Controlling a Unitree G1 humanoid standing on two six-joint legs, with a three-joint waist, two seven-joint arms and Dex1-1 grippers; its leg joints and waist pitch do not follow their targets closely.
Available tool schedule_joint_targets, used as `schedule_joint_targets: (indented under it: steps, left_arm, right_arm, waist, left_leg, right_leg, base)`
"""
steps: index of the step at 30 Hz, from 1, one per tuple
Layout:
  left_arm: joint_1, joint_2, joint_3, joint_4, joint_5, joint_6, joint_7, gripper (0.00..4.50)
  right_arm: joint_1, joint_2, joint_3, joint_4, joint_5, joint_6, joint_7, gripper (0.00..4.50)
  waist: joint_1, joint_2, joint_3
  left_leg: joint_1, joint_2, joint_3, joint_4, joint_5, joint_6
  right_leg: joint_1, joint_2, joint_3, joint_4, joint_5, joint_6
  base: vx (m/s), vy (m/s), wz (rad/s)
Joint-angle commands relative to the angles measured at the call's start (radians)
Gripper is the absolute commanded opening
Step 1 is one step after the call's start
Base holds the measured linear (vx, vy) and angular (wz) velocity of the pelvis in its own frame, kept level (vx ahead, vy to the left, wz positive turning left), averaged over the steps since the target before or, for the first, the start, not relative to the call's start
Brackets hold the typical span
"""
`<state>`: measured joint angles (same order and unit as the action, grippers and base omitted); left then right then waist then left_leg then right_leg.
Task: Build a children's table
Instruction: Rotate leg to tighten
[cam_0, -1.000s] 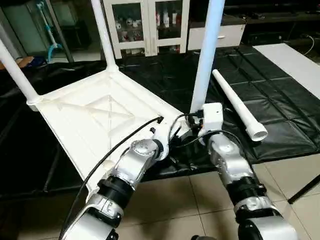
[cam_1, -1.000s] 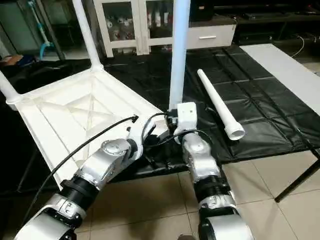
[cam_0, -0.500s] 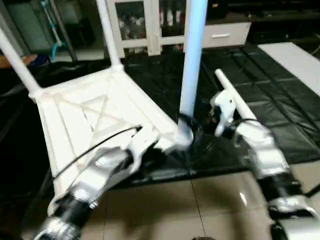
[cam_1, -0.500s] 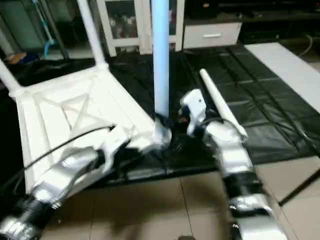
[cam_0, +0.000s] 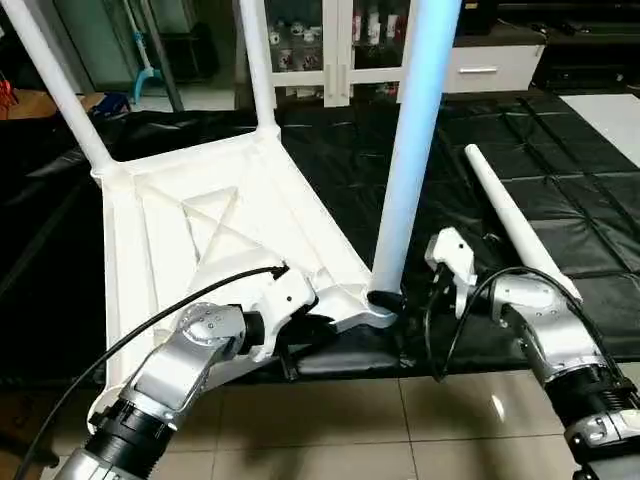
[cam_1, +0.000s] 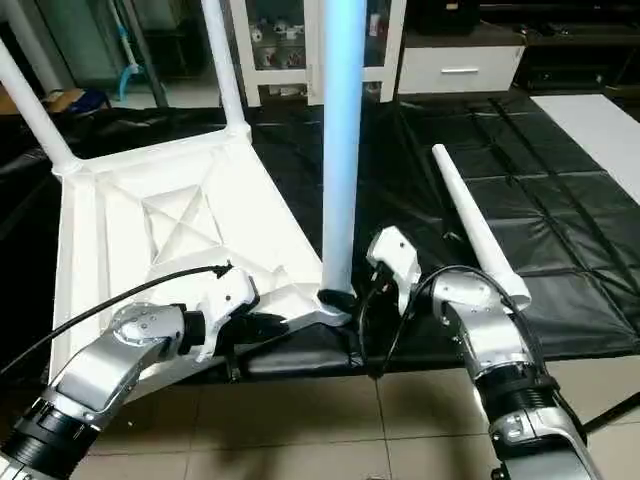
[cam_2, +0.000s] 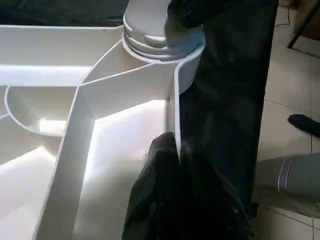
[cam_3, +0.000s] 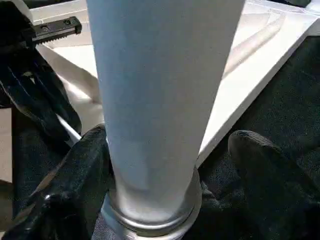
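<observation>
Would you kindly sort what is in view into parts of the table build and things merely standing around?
Job: tabletop; three fitted legs, the nearest; loose leg on the mat.

Lying about: glass-door cabinet; white drawer unit; black table mat.

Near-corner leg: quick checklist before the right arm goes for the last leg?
1. Near-corner leg upright in its socket: ok.
2. Seated fully home: cannot tell.
3. Right gripper open, fingers either side of the leg, one finger against it: not ok, not clear of it.
4. Left gripper shut on the tabletop rim wall beside the socket: ok.
5. Loose leg lying on the black mat to the robot's right, nothing on it: ok.
</observation>
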<state>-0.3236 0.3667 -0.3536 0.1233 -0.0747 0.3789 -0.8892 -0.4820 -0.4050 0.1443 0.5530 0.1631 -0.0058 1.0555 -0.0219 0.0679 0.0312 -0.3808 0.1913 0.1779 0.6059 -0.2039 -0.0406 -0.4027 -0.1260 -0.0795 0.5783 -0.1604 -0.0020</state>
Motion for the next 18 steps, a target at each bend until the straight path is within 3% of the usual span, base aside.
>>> schedule_joint_targets:
  steps: [1, 4, 6, 14, 18]
  left_arm:
    - [0.034, 0.020, -0.043, -0.002, -0.001, 0.030, -0.036, 0.00]
    - [0.033, 0.022, -0.046, -0.007, 0.000, 0.036, -0.046, 0.00]
    - [0.032, 0.027, -0.050, -0.010, 0.001, 0.042, -0.058, 0.00]
    - [0.031, 0.038, -0.059, -0.019, -0.001, 0.053, -0.077, 0.00]
    - [0.031, 0.039, -0.064, -0.021, -0.003, 0.058, -0.079, 0.00]
  right_arm:
    - [0.002, -0.010, -0.010, 0.039, -0.024, 0.015, -0.046, 3.78]
    - [0.006, -0.008, -0.001, 0.034, -0.014, 0.024, -0.030, 3.78]
    - [0.007, -0.009, 0.004, 0.032, -0.014, 0.030, -0.012, 3.55]
    - [-0.003, -0.012, 0.000, 0.051, -0.007, 0.036, 0.020, 2.96]
    - [0.011, -0.006, -0.005, 0.041, 0.010, 0.047, 0.025, 2.67]
  waist:
    - [0.002, -0.019, -0.055]
    - [0.001, -0.021, -0.052]
    - [0.001, -0.019, -0.053]
    - [0.001, -0.020, -0.057]
    - [0.002, -0.019, -0.056]
  left_leg:
    - [0.009, 0.029, -0.002, -0.079, -0.195, 0.092]
    - [0.012, 0.028, -0.001, -0.083, -0.241, 0.069]
    - [0.015, 0.028, 0.000, -0.084, -0.253, 0.063]
    - [0.015, 0.027, 0.004, -0.080, -0.221, 0.078]
    - [0.016, 0.027, 0.004, -0.081, -0.227, 0.079]
  right_leg:
    - [0.048, -0.012, 0.025, -0.049, -0.202, -0.244]
    - [0.046, -0.012, 0.031, -0.055, -0.254, -0.226]
    - [0.045, -0.010, 0.033, -0.055, -0.249, -0.225]
    - [0.046, -0.008, 0.034, -0.050, -0.188, -0.243]
    - [0.046, -0.008, 0.034, -0.052, -0.203, -0.245]
  base:
    - [0.000, 0.000, 0.00]
    - [0.000, 0.000, 0.00]
    - [0.000, 0.000, 0.00]
    - [0.000, 0.000, 0.00]
    - [0.000, 0.000, 0.00]
